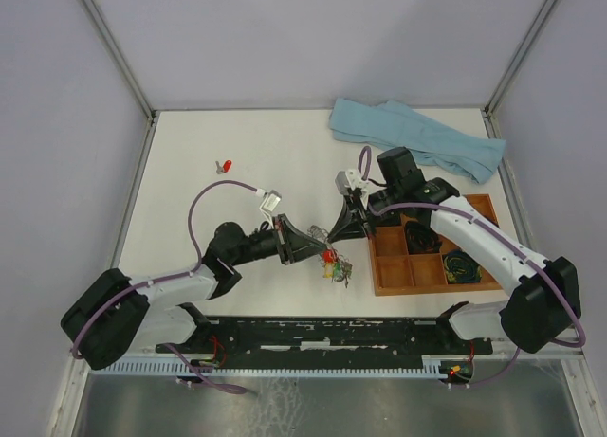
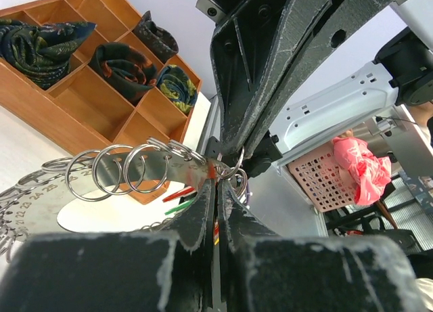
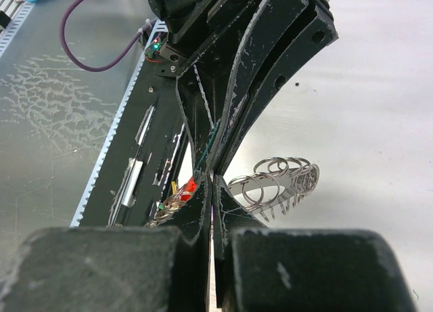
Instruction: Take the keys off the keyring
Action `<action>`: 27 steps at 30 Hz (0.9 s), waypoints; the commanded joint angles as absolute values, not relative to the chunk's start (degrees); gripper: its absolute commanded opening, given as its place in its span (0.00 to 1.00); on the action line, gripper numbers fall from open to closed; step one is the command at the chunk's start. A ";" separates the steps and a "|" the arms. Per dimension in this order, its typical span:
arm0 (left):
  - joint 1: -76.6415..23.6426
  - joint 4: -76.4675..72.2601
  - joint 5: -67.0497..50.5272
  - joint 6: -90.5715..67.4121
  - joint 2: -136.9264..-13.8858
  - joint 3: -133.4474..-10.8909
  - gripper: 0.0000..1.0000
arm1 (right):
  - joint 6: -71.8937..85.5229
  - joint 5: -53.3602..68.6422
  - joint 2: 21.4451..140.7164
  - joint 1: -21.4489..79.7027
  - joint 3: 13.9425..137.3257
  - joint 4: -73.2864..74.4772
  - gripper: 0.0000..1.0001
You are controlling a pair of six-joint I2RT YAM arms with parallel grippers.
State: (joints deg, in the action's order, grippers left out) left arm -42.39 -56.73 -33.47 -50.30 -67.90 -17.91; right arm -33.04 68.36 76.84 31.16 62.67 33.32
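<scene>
The keyring (image 1: 323, 236) is a silvery metal ring fringed with small loops, held above the table between both grippers. My left gripper (image 1: 305, 244) is shut on its edge; the left wrist view shows my jaws closed (image 2: 218, 180) where the ring (image 2: 128, 168) meets them. My right gripper (image 1: 345, 225) is shut on the same spot from the other side, its jaws closed (image 3: 212, 185) beside the ring (image 3: 279, 182). Keys (image 1: 332, 263) with red and green heads hang below the ring, also visible in the wrist views (image 2: 177, 194) (image 3: 189, 186). One red key (image 1: 226, 166) lies alone on the table, far left.
A wooden compartment tray (image 1: 391, 274) with dark coiled bundles (image 1: 462, 264) sits right of the grippers, also in the left wrist view (image 2: 101, 102). A blue towel (image 1: 417, 138) lies at the back right. The black rail (image 1: 322, 331) runs along the near edge.
</scene>
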 commanded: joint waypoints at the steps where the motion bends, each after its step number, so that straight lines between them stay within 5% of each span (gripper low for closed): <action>1: -41.97 -61.77 -35.53 -51.21 -68.86 -18.82 0.03 | -26.50 69.70 74.39 31.03 61.10 23.19 0.01; 16: -41.74 -65.72 -36.28 -52.56 -69.87 -18.41 0.17 | -21.55 70.25 74.85 31.05 59.59 18.49 0.01; 27: -40.75 -52.42 -26.97 -32.95 -50.27 -12.81 0.48 | -21.97 71.44 75.14 31.05 60.28 19.62 0.01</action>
